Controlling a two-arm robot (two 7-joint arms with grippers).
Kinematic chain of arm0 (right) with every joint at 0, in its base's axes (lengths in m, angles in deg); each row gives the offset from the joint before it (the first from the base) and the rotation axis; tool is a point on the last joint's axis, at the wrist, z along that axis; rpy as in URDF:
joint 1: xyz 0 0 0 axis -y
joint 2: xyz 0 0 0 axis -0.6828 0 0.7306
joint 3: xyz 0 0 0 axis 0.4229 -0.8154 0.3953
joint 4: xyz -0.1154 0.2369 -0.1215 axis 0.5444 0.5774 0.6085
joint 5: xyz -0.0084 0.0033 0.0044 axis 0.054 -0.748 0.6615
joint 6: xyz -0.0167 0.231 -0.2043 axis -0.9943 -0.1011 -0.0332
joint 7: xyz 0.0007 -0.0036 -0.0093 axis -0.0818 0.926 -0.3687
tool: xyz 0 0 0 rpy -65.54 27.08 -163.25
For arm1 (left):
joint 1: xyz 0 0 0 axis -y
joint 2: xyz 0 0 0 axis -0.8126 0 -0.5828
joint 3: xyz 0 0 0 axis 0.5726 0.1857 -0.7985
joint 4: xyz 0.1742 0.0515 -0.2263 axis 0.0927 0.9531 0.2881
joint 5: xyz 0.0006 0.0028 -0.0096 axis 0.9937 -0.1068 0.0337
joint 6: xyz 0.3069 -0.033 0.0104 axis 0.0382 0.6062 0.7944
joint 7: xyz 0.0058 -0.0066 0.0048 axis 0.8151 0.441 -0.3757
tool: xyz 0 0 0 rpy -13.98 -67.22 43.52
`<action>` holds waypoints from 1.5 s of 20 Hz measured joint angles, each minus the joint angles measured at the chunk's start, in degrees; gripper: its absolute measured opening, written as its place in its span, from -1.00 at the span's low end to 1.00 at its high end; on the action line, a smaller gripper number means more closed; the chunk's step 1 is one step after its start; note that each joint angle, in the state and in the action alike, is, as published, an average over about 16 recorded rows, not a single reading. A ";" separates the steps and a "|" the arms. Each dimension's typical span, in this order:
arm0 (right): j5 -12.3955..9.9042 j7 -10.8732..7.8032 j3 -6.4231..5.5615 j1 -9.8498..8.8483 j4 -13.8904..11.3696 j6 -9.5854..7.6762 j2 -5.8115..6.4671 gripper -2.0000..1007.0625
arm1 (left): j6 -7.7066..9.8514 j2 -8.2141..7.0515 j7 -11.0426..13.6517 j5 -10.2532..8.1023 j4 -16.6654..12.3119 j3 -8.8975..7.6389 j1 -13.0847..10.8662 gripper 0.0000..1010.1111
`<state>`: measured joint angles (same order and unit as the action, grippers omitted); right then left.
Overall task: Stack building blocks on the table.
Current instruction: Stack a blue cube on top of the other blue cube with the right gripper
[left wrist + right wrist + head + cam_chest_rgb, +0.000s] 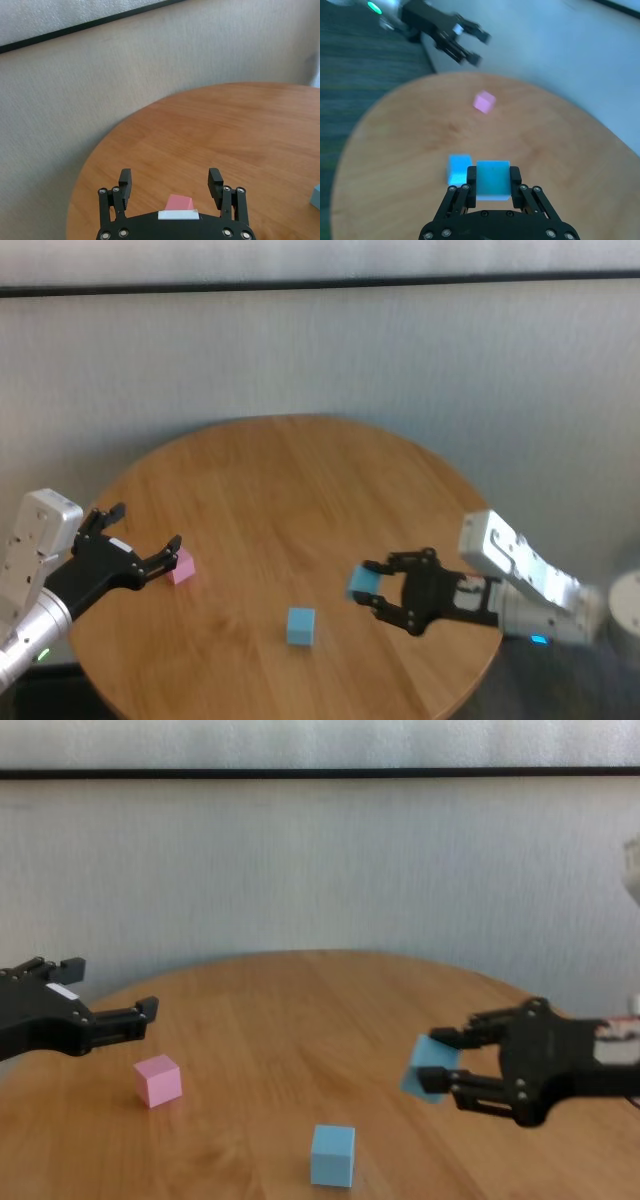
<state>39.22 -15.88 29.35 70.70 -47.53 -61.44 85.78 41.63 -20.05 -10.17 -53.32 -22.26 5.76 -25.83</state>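
Carrying blue block (363, 582) clamped in right gripper (383, 589), held above table (300, 480). Centre over near blue block (300, 626), square edges, lower gently. Left gripper (145, 540) wide open above pink block (181, 566).

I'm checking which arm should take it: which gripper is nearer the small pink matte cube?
Left. The left gripper hovers open right by the small pink matte cube; the right gripper holds a light blue cube across the table.
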 joint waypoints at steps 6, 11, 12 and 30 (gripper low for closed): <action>-0.85 -6.76 2.91 5.34 4.01 -0.24 -1.84 -0.28 | 0.00 0.00 0.00 0.00 0.00 0.00 0.00 0.98; -0.59 -10.62 5.73 8.69 6.68 -0.50 -2.98 -0.28 | 0.00 0.00 0.00 0.00 0.00 0.00 -0.01 0.98; -0.40 -11.12 6.27 9.21 7.17 -0.50 -3.20 -0.28 | 0.00 0.00 0.00 0.00 0.00 0.00 -0.01 0.98; 2.70 -14.47 12.86 16.71 16.20 -0.19 -8.01 -0.28 | 0.00 0.00 0.00 0.00 0.00 0.00 -0.01 0.98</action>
<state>41.92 -30.35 42.21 87.40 -31.33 -61.63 77.77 41.63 -20.05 -10.17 -53.32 -22.26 5.75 -25.83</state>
